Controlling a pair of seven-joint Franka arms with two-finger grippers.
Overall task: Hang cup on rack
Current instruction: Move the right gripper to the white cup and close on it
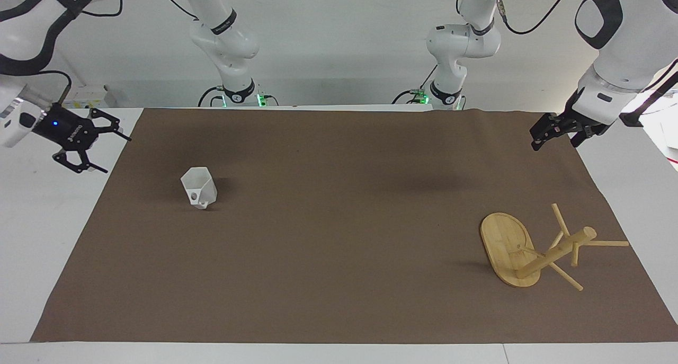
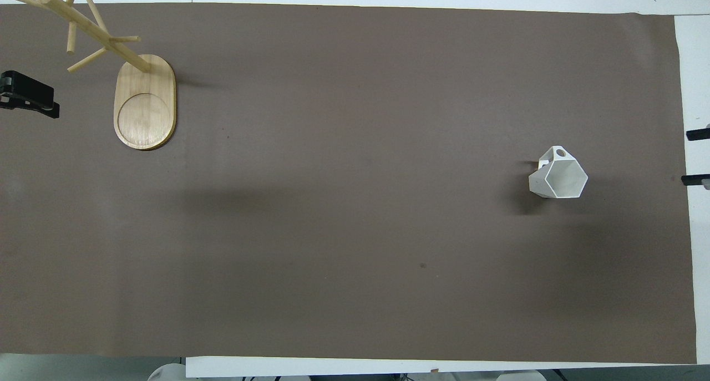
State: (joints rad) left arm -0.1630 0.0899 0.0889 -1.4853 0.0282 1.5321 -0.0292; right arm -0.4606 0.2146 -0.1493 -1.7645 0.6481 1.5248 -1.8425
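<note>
Getting lined up for the grab, nothing touched yet

The right pincer (image 1: 103,148) hangs over the bare table (image 1: 47,237) edge at the right arm's end with its fingers spread wide and turned sideways toward the cup (image 1: 199,187), which looks to me like prep for a side-on grip. The cup stands upright on the brown mat (image 1: 339,279), small and white with flat facets, a hexagon rim and a little handle tab with a round hole facing away from the robots. The rack (image 1: 535,250), pale bamboo with an oval base, fat post and skinny pegs, stands well apart at the left arm's end, so the cup has a long trip. The left pincer (image 1: 553,136) waits over the mat corner; it's wide open.
</note>
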